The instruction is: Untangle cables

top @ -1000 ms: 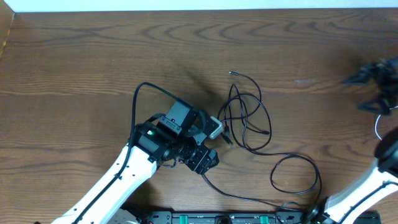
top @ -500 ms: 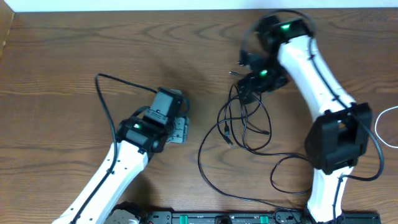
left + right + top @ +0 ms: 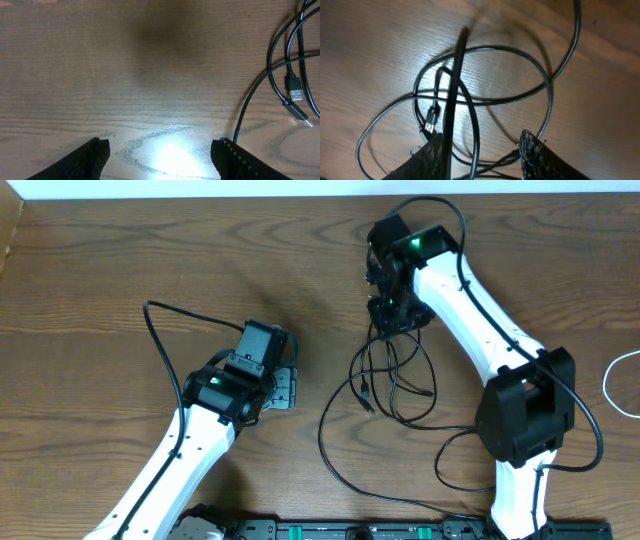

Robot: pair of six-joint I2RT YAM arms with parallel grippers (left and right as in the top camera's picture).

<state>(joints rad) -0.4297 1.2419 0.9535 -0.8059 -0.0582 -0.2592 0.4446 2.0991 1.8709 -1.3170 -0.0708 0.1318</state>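
Note:
The black cables (image 3: 434,392) lie in a loose tangle on the wooden table, right of centre, with one long strand looping toward the front edge. My right gripper (image 3: 393,320) hangs over the tangle's far end. In the right wrist view its jaws (image 3: 482,145) stand apart, open, with cable strands (image 3: 476,125) crossing the gap and one strand rising along the left finger. My left gripper (image 3: 285,390) sits left of the tangle, open and empty (image 3: 162,147). The left wrist view has cable strands and a USB plug (image 3: 295,95) to its right. A thin white cable (image 3: 612,385) curves at the right edge.
Bare wooden table (image 3: 120,270) stretches to the left and far side. The right arm's white links (image 3: 470,300) reach across the tangle's right side from the front edge. Thick black cords fixed to each arm arch above the wrists.
My right arm swung in from the right edge to the far end of the tangle and its jaws narrowed. My left gripper pulled back leftward, away from the cables.

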